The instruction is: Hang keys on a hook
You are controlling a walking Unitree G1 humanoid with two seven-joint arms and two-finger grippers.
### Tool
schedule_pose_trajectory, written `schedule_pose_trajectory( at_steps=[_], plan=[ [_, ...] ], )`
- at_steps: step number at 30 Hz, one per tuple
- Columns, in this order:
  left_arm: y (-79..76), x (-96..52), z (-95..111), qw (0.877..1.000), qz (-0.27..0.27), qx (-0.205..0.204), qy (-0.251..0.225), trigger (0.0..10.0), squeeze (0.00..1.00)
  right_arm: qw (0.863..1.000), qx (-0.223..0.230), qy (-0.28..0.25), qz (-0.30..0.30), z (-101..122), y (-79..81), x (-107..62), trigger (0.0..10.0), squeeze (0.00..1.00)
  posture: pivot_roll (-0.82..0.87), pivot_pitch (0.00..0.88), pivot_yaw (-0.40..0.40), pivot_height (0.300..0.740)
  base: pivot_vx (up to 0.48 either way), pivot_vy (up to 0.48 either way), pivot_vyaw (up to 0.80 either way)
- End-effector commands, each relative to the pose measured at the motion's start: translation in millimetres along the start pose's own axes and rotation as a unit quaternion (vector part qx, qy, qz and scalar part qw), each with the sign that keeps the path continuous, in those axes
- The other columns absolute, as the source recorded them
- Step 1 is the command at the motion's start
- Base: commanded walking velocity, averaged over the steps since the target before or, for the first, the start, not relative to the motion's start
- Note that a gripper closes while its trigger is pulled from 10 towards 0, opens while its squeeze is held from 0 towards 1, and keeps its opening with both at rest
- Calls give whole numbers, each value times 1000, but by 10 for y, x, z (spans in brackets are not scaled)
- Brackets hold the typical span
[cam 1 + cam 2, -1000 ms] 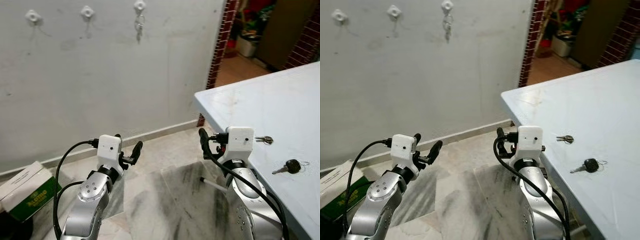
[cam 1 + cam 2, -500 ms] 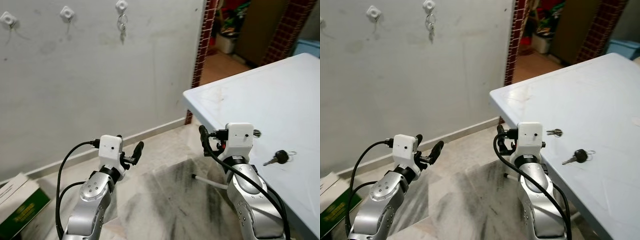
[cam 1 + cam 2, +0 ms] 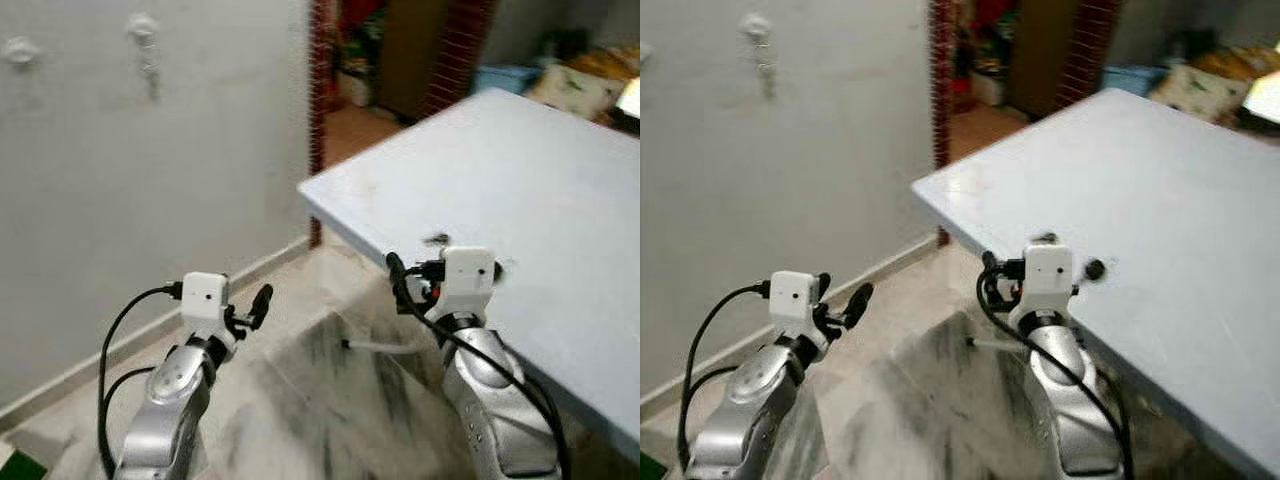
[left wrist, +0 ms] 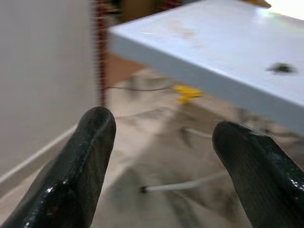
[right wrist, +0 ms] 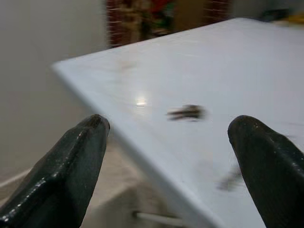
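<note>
Blurring softens every view, so the keys [image 5: 186,112] on the pale blue table [image 3: 560,190] are made out only as a dark smudge, with a fainter smear nearer the table's edge. A hook [image 3: 143,27] on the grey wall [image 3: 120,160] carries something dangling, too blurred to be identified. The right gripper [image 5: 171,156] is held wide apart and empty, facing the keys across the tabletop. The left gripper [image 4: 164,161] is likewise spread, holding nothing, above the marble floor [image 3: 300,400].
</note>
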State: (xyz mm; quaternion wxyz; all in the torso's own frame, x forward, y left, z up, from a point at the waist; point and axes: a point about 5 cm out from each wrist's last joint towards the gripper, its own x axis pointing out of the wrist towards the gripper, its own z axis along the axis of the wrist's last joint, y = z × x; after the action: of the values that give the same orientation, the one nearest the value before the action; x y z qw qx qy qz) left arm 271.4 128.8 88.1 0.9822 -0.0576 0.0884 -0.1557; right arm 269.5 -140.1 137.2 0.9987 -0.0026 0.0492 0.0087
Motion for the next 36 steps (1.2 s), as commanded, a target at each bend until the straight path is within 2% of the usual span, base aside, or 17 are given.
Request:
schedule_pose_trajectory(
  at_steps=[1, 11, 27, 36],
  plan=[
    [95, -31, 12, 1000, 12, 8, 4, 10000, 0, 1000, 5, -7, 10, 43, 83, 9, 10000, 0, -60, 22, 29, 740, 0, 0, -788],
    [106, -27, -3, 1000, 10, 0, 10, 10000, 0, 1000, 8, -8, 11, 27, 105, 14, 10000, 0, -47, 27, 33, 740, 0, 0, -779],
    [109, -18, -9, 1000, 12, -6, 11, 10000, 0, 1000, 5, -18, 16, 65, 118, 45, 10000, 0, -41, 19, 24, 740, 0, 0, 0],
    [108, -16, -15, 1000, 14, -8, 14, 10000, 0, 1000, 4, -16, 18, 54, 125, 38, 10000, 0, -43, 19, 25, 740, 0, -355, 0]
  ],
)
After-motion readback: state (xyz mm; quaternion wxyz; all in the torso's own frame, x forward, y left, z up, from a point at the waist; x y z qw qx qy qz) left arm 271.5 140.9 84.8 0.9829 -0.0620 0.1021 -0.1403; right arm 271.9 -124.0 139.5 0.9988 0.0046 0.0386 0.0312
